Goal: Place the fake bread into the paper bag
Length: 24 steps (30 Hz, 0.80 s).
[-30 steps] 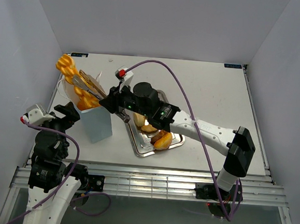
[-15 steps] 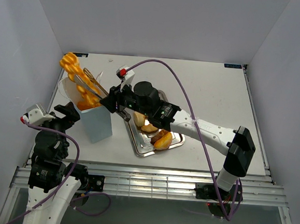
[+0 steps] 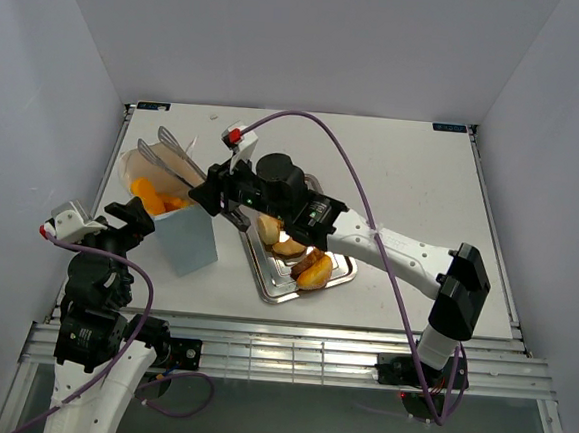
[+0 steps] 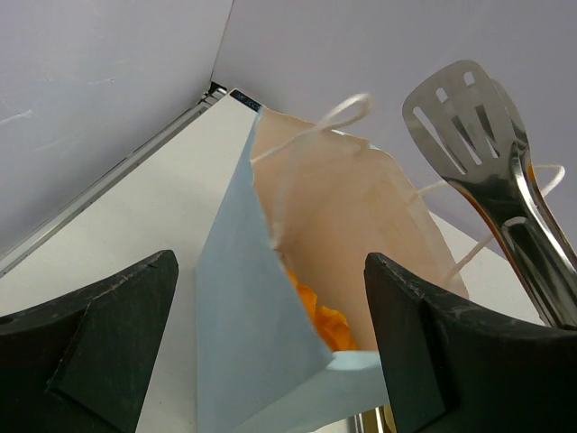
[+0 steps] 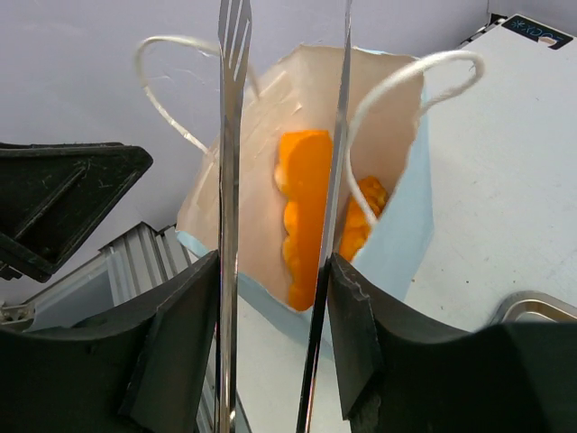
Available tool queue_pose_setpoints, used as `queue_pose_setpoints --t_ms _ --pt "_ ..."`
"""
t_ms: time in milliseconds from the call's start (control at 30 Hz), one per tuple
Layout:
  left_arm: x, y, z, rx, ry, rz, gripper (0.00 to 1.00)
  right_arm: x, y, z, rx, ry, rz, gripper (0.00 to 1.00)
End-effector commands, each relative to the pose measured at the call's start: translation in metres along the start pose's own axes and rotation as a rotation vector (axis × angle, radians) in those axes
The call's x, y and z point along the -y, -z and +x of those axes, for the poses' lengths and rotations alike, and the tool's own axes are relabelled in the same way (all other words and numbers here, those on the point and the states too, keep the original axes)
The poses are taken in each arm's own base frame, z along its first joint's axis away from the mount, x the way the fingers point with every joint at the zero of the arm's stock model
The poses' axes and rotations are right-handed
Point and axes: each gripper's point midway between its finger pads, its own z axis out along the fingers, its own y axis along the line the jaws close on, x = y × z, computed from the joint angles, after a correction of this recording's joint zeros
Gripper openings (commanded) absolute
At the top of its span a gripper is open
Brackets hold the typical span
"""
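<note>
Drop-off looks done: the right gripper [image 3: 218,193], clamped on the tongs [image 3: 166,157], holds their blades apart and empty over the paper bag [image 3: 193,245] at left, twisted pastry [image 5: 302,216] inside, so next comes a swing right to the pastries [image 3: 310,270] on the tray [image 3: 269,283].

A: Bright, even light from overhead; only soft shadows beside the paper bag [image 3: 187,244].
B: Yes, and glare on the metal tray [image 3: 272,283], a glint along the tongs [image 4: 469,135]. Both wrist views are blurred at the bag's handles.
</note>
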Motion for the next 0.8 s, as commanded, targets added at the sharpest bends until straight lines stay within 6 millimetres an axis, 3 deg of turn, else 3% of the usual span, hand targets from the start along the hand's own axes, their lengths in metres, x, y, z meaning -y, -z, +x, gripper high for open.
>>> queue_pose_setpoints --t_ms 0,200,400,567,700,733,767 --pt "0.002 -0.001 0.002 -0.001 -0.006 0.014 0.95 -0.011 -0.001 -0.035 0.088 0.019 -0.031 0.55" --pt "0.002 -0.001 0.002 -0.002 -0.008 0.014 0.95 -0.014 0.006 -0.044 0.099 0.018 -0.034 0.54" --pt "0.004 -0.002 0.004 -0.008 -0.01 0.018 0.95 -0.022 0.029 -0.063 0.131 0.013 -0.045 0.54" --pt "0.003 -0.002 0.004 -0.011 -0.014 0.016 0.95 -0.025 0.063 -0.068 0.138 0.011 -0.046 0.54" --pt "0.004 -0.002 0.005 -0.013 -0.014 0.021 0.95 -0.013 0.092 -0.057 0.141 0.002 0.011 0.54" --pt "0.004 -0.002 0.005 -0.014 -0.017 0.02 0.95 -0.011 0.106 -0.065 0.169 -0.003 0.03 0.54" --pt "0.003 -0.003 0.006 -0.016 -0.019 0.015 0.95 -0.005 0.111 -0.051 0.149 -0.007 0.05 0.54"
